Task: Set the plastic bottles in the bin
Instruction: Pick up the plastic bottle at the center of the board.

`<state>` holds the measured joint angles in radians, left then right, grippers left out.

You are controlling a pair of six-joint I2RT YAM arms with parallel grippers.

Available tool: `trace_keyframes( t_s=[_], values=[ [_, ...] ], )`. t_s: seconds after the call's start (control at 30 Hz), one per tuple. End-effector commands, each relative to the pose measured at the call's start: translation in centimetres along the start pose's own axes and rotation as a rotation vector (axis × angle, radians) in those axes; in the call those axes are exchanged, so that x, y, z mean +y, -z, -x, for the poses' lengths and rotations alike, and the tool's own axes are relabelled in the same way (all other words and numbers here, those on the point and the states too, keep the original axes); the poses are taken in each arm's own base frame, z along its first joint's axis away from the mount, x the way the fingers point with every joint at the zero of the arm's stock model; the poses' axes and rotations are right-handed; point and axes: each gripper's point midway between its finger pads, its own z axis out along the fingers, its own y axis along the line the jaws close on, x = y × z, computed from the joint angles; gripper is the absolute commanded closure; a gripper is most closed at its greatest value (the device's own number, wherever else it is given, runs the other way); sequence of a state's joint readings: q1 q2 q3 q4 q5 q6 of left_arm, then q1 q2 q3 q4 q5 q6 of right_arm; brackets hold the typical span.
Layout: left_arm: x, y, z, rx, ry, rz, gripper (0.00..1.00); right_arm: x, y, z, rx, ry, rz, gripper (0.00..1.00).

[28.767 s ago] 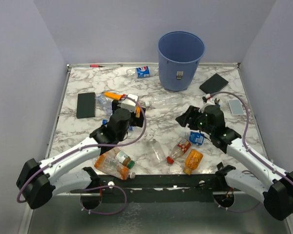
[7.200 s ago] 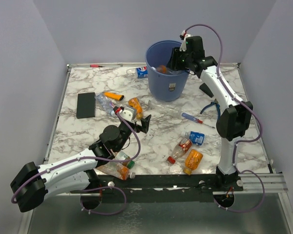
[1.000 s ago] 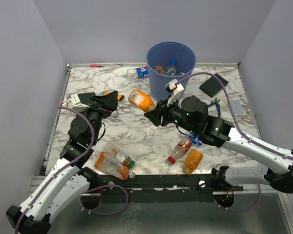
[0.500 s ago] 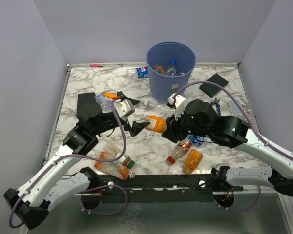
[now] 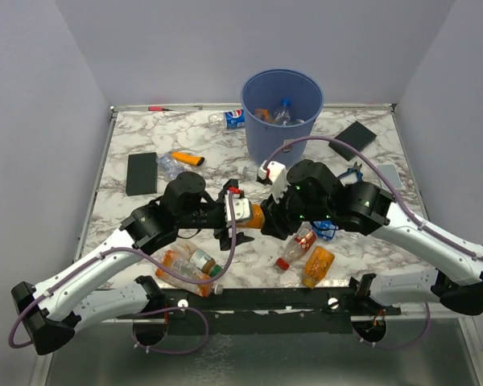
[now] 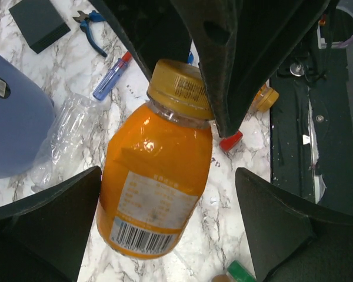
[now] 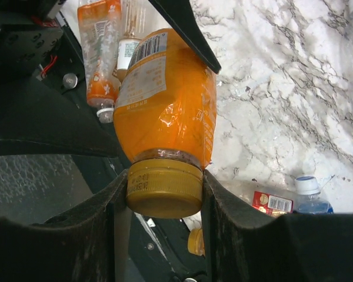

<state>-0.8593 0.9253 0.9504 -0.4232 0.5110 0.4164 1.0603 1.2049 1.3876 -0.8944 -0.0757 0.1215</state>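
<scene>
- Orange plastic, glossy and dented along one side, is being shown by the bottle (image 6: 156, 176) that is being held in the air above the marble surface (image 5: 129, 137), between the two arms and well short of the bin (image 5: 282, 137).
- Its yellow cap (image 7: 165, 188) is being pinched by the right tool (image 7: 165, 189), one finger on each side, so the bottle is being carried by its hard end alone.
- The left tool (image 6: 167, 173) is being presented wide open, a finger on either side of the bottle's body without touching it; nothing is being gripped by it.
- The bottle is being judged light, with a thin body that would give under a squeeze and a slick label that could slip; whether any liquid is inside cannot be told.
- The cap and neck are being judged the stiffest places to take hold of; a grip across the middle of the body would call for a gentle closing.
- A few bottles (image 5: 275, 112) are being held by the bin already, while other bottles (image 5: 189, 269) are being left lying on the surface near the arm bases, beside a screwdriver (image 6: 112, 76) and pliers (image 6: 91, 23) that are no part of the job.
</scene>
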Motion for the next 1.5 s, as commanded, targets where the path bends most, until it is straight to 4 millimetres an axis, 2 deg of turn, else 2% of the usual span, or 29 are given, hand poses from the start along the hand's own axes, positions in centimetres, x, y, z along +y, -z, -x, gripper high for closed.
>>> trace_keyframes(
  t_s=[0.0,0.13,0.33,0.47,0.53,0.57,0.63,0.67,0.73,0.8,0.97,1.1,1.2,1.37,1.47],
  values=[
    [0.3,-0.3,-0.5,0.049,-0.035,0.007,0.07,1.1,0.5,1.0,-0.009,0.043,0.068,1.0],
    [0.2,-0.8,-0.8,0.052,-0.032,0.006,0.13,1.5,0.7,1.0,0.003,0.055,0.091,1.0],
    [0.1,-1.3,-1.6,0.062,-0.012,0.008,0.33,2.6,1.9,1.5,-0.013,0.077,0.149,1.0],
    [0.2,-1.5,-1.3,0.038,0.005,0.016,0.57,2.8,2.4,1.8,-0.02,0.084,0.159,1.0],
    [0.1,-1.6,-0.8,0.017,0.013,0.017,0.66,2.9,2.6,2.0,-0.031,0.079,0.161,1.0],
    [0.1,-1.6,-0.6,0.005,0.019,0.019,0.69,2.8,2.7,2.2,-0.039,0.074,0.158,0.93],
    [0.3,-1.6,-0.2,-0.024,0.035,0.033,0.74,2.9,3.0,2.7,-0.063,0.062,0.157,0.53],
    [0.3,-1.7,0.2,-0.047,0.052,0.044,0.8,2.8,3.2,3.1,-0.084,0.054,0.148,0.39],
    [0.5,-1.8,0.8,-0.1,0.08,0.062,0.87,2.4,3.6,4.0,-0.142,0.03,0.117,0.24],
    [0.7,-1.9,1.8,-0.179,0.123,0.087,0.89,1.8,4.3,5.4,-0.227,0.018,0.077,0.19],
    [1.8,-1.0,6.3,-0.525,0.33,0.158,0.92,0.8,7.1,8.9,-0.525,-0.046,0.022,0.17],
    [2.6,0.1,7.8,-0.73,0.535,0.177,0.94,-0.1,8.7,9.9,-0.746,-0.137,0.008,0.17],
    [2.6,0.0,8.4,-0.769,0.615,0.139,0.94,-0.8,9.2,10.3,-0.85,-0.207,-0.005,0.17],
    [2.3,-0.3,9.5,-0.778,0.626,0.095,0.95,-0.8,7.8,11.3,-0.878,-0.245,0.014,0.17],
    [2.3,-0.2,9.6,-0.781,0.623,0.094,0.96,-0.8,7.9,12.7,-0.934,-0.267,0.023,0.17]
  ],
)
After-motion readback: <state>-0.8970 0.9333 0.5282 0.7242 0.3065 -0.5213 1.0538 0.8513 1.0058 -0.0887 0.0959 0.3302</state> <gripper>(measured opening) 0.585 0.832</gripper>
